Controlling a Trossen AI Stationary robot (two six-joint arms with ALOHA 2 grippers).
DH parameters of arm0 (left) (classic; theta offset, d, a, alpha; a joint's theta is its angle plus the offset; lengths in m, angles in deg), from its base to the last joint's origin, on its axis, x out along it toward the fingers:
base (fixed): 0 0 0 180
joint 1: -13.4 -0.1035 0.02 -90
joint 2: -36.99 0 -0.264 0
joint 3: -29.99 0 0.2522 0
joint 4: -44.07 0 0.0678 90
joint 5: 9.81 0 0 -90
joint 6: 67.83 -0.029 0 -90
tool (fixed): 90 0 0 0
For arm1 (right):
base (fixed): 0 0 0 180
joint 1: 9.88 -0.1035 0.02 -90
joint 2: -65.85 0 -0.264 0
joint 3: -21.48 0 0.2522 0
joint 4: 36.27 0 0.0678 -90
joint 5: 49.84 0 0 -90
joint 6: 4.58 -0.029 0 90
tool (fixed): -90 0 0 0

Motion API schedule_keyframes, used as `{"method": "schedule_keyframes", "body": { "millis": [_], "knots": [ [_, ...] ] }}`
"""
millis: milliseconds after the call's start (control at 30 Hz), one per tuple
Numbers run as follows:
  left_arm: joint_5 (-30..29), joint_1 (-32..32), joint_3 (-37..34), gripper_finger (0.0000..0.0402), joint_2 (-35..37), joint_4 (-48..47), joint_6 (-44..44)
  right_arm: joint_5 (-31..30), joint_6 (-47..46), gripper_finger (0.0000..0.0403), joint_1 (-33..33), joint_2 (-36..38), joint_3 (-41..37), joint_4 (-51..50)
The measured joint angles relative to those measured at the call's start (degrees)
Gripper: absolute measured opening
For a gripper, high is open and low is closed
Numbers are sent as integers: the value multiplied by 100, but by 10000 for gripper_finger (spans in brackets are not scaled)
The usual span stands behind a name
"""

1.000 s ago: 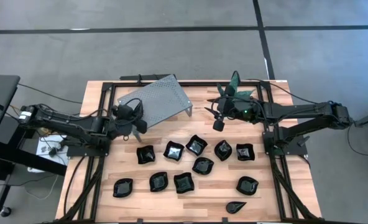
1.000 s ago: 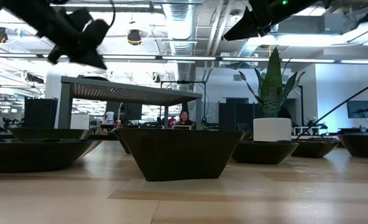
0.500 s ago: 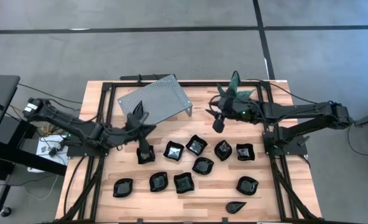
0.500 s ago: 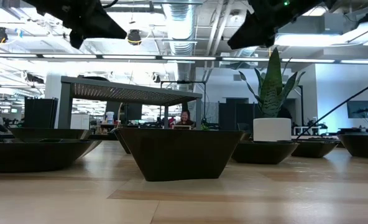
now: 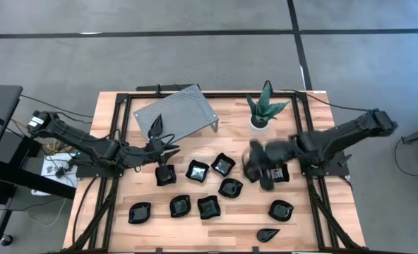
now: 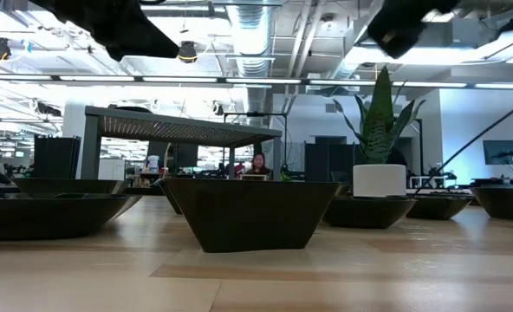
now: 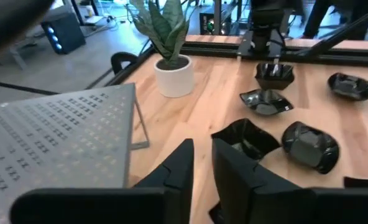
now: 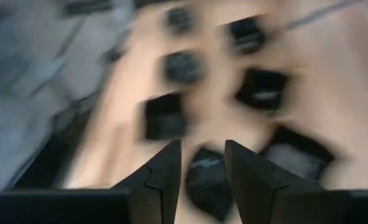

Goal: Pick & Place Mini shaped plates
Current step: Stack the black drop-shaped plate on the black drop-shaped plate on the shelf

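crowded middle, open edges
the black dishes cluster across the middle of the tabletop with narrow gaps between them; the grey perforated stand and the potted plant block the far side, with bare wood between them and along the near edge.

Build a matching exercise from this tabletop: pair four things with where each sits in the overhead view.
Things
1. perforated metal stand
2. potted plant
3. teardrop plate
4. left gripper

Places
A. near edge, right of centre
B. far edge, right of centre
C. far edge, left of centre
D. just in front of the stand, above a black plate

Pairs: 1-C, 2-B, 3-A, 4-D
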Motion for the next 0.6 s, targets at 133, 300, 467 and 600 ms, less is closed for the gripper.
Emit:
{"method": "schedule_keyframes", "body": {
  "millis": [133, 300, 467, 600],
  "knots": [
    [-3, -140, 0, 88, 22, 8, -109, 142, -1, 118, -1071, -635, 0, 295],
    [-1, -257, 0, 99, 21, 4, -87, 895, -421, 122, -1469, -1731, 28, 213],
    [-1, -308, 0, 100, 22, 9, -73, 2943, -1132, 119, -1002, -2781, 242, 84],
    [-1, -308, 0, 100, 22, 21, -64, 4077, -2524, 116, -619, -3556, 511, 76]
  ]
}}
